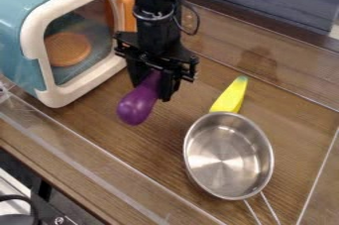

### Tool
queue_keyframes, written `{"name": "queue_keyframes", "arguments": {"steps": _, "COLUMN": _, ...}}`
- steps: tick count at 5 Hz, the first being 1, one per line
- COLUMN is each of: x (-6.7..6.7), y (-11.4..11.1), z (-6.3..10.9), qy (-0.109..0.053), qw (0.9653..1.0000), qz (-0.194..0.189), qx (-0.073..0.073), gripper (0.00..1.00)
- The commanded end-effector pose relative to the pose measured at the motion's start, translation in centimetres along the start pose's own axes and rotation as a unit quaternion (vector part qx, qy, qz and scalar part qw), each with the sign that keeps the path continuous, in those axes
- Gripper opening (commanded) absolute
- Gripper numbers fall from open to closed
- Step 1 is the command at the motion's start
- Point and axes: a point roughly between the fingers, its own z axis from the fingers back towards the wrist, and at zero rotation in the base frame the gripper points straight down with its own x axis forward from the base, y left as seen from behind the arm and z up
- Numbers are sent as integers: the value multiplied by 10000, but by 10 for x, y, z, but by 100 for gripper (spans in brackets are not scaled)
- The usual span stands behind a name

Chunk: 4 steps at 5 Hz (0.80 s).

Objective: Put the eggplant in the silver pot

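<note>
We lose the eggplant's (135, 105) upper end behind the gripper (159, 82) fingers. The silver pot's (228, 156) wire handle and the toy microwave's (54, 31) left side run off frame.
</note>
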Motion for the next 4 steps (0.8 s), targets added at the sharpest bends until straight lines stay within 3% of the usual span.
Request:
{"name": "queue_keyframes", "arguments": {"steps": 1, "x": 0, "y": -18, "z": 11, "qy": -200, "qw": 9997, "qz": 139, "qx": -71, "gripper": 0}}
{"name": "queue_keyframes", "arguments": {"steps": 2, "x": -4, "y": -46, "z": 11, "qy": -205, "qw": 9992, "qz": 322, "qx": -140, "gripper": 0}}
{"name": "queue_keyframes", "arguments": {"steps": 3, "x": -2, "y": -70, "z": 14, "qy": -212, "qw": 9995, "qz": 98, "qx": -194, "gripper": 0}}
{"name": "queue_keyframes", "arguments": {"steps": 4, "x": 1, "y": -79, "z": 16, "qy": -218, "qw": 9994, "qz": -160, "qx": -217, "gripper": 0}}
